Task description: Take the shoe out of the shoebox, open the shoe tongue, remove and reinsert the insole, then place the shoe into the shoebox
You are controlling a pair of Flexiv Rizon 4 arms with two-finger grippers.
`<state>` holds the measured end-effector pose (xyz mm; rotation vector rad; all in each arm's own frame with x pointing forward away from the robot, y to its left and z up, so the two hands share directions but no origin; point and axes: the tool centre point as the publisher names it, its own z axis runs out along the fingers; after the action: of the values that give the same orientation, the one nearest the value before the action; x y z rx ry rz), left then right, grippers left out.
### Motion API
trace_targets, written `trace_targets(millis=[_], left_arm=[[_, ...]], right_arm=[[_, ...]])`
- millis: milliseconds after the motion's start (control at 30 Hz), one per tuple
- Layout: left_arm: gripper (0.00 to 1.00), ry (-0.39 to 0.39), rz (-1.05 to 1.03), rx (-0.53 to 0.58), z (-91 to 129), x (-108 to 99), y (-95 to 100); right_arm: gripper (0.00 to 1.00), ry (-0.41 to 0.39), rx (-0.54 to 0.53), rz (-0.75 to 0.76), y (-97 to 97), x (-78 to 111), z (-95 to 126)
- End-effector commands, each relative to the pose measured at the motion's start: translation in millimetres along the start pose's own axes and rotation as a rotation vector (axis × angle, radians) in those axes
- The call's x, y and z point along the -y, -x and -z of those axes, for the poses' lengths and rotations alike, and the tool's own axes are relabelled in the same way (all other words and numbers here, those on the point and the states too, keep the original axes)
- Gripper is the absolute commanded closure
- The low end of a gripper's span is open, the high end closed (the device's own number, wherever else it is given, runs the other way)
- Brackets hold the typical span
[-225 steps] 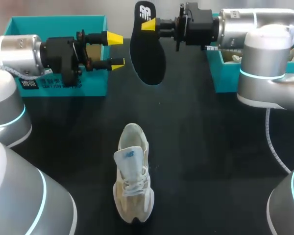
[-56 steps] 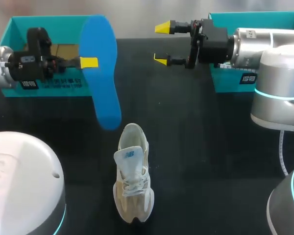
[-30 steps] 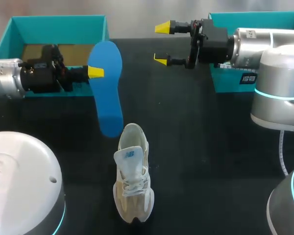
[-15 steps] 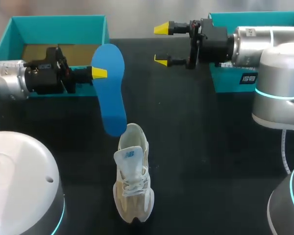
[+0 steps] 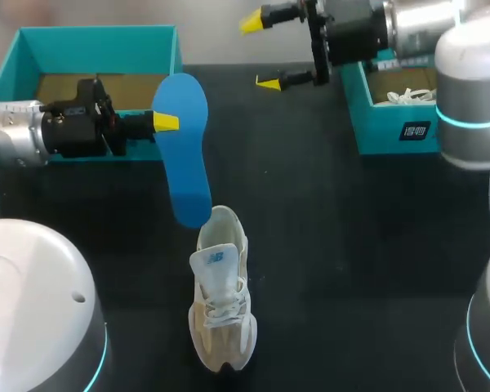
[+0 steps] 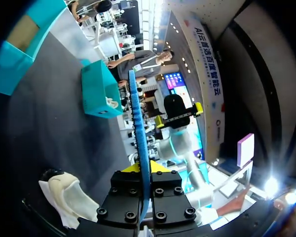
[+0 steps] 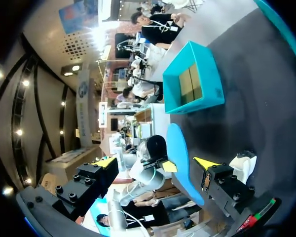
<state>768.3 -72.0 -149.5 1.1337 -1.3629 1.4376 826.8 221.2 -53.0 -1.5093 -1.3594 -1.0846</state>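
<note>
A cream sneaker (image 5: pixel 222 296) lies on the black table, its tongue lifted and its heel end toward the back. My left gripper (image 5: pixel 165 122) is shut on a blue insole (image 5: pixel 184 151), which hangs with its lower tip right at the sneaker's heel opening. The left wrist view has the insole (image 6: pixel 138 123) edge-on between the fingers of the left gripper (image 6: pixel 146 168), with the sneaker (image 6: pixel 64 195) below. My right gripper (image 5: pixel 260 51) stands open and empty at the back, high over the table. From the right gripper (image 7: pixel 155 163) the insole (image 7: pixel 180 170) and the sneaker (image 7: pixel 244 165) lie ahead.
A teal shoebox (image 5: pixel 90 41) with a cardboard floor stands at the back left, behind my left arm. A second teal box (image 5: pixel 392 122) holding white laces or paper stands at the back right. Black tabletop lies open to the sneaker's right.
My left gripper carried the insole a little right and down until its tip reached the sneaker's heel. My right arm lifted and drew back, gripper still open.
</note>
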Motion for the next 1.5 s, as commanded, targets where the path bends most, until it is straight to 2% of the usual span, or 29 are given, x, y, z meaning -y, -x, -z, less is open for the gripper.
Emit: trace_targets(millis=[33,233,600,1167,1267,1500], left_arm=[[1.00,0.001,-0.001,0.003,0.0,-0.4,-0.2],[1.00,0.001,-0.001,0.003,0.0,-0.4,-0.2],[1.00,0.001,-0.001,0.003,0.0,-0.4,-0.2],[1.00,0.001,-0.001,0.003,0.0,-0.4,-0.2],[1.00,0.001,-0.001,0.003,0.0,-0.4,-0.2],[1.00,0.001,-0.001,0.003,0.0,-0.4,-0.2]], right_arm=[[0.00,-0.022,0.427,-0.044,-18.7,1.3,-1.2],[0.00,-0.033,0.657,-0.080,-35.8,8.5,-8.3],[0.00,-0.087,0.948,-0.059,-51.2,17.7,-28.5],[0.00,-0.061,1.129,-0.047,-58.2,30.2,-39.1],[0.00,-0.036,1.177,-0.037,-61.1,34.2,-43.3],[0.00,0.022,1.184,0.030,-66.3,43.2,-51.7]])
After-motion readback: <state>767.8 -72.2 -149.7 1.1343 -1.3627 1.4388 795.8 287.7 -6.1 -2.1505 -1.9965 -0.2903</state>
